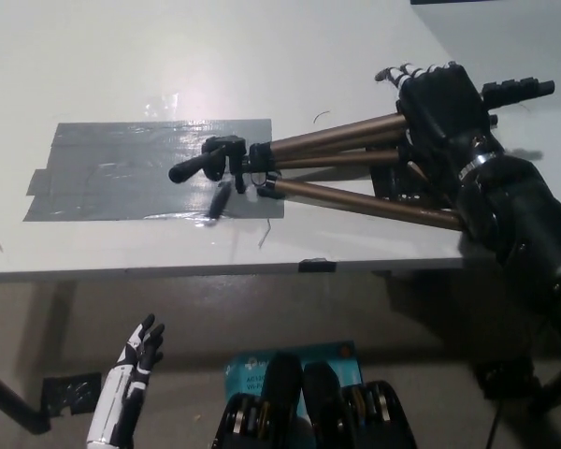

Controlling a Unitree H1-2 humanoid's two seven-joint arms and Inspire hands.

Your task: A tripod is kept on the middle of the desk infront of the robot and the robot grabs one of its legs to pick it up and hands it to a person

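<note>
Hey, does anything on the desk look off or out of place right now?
The tripod lies on its side, legs folded, its feet at the black right hand. A patch of grey tape is stuck on the desktop. Nothing looks spilled or broken.

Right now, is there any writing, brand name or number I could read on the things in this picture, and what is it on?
Some can be read.
Teal sheet on the floor: pale print, partly legible: "AC12…" and "Wi-Fi".
Tripod: no legible label.
Grey tape on the desk: no writing.
</note>
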